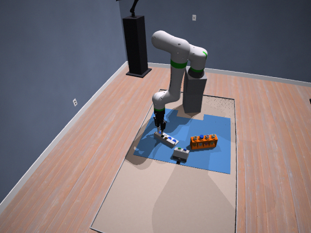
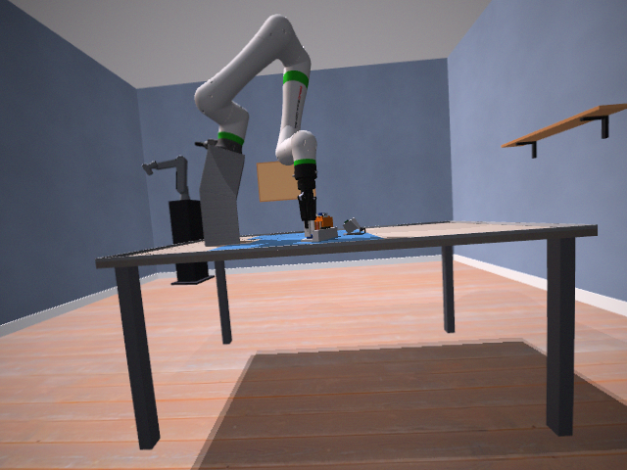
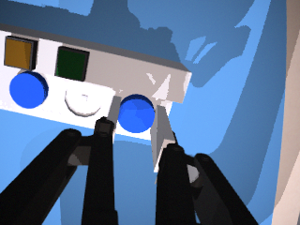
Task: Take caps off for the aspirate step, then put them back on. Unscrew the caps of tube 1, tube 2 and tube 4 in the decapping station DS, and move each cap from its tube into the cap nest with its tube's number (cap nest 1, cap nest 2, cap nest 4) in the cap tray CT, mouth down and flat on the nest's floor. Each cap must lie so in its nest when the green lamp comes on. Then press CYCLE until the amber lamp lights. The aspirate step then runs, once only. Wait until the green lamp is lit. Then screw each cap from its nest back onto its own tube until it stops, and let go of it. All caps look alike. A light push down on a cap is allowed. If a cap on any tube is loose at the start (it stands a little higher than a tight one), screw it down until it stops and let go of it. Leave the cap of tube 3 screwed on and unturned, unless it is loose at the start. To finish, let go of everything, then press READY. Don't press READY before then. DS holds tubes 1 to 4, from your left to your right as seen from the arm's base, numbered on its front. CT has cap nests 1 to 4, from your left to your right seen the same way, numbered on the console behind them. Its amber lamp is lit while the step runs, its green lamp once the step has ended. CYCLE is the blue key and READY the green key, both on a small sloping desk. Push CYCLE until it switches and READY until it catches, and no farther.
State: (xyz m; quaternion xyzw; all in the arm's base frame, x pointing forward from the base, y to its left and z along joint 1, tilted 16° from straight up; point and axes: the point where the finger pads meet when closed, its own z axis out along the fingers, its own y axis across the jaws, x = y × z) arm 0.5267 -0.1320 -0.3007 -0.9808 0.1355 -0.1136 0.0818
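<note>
My gripper (image 1: 160, 130) (image 2: 308, 228) (image 3: 136, 113) is shut on a blue cap (image 3: 136, 118). It holds the cap at the end nest of the white cap tray (image 1: 173, 143) (image 2: 324, 234) (image 3: 174, 93), the end nearest the arm in the top view. I cannot tell if the cap touches the nest's floor. The nest beside it (image 3: 83, 101) is empty. Another blue cap (image 3: 28, 90) lies in the nest after that. The green lamp (image 3: 71, 63) looks dark. The orange decapping station (image 1: 203, 143) holds one tube with a blue cap (image 1: 201, 137); the other three tubes are open.
The small grey desk (image 1: 181, 154) with the blue and green keys stands in front of the tray and the station. All lie on a blue mat (image 1: 213, 160). The arm's grey pedestal (image 1: 193, 95) stands behind the mat.
</note>
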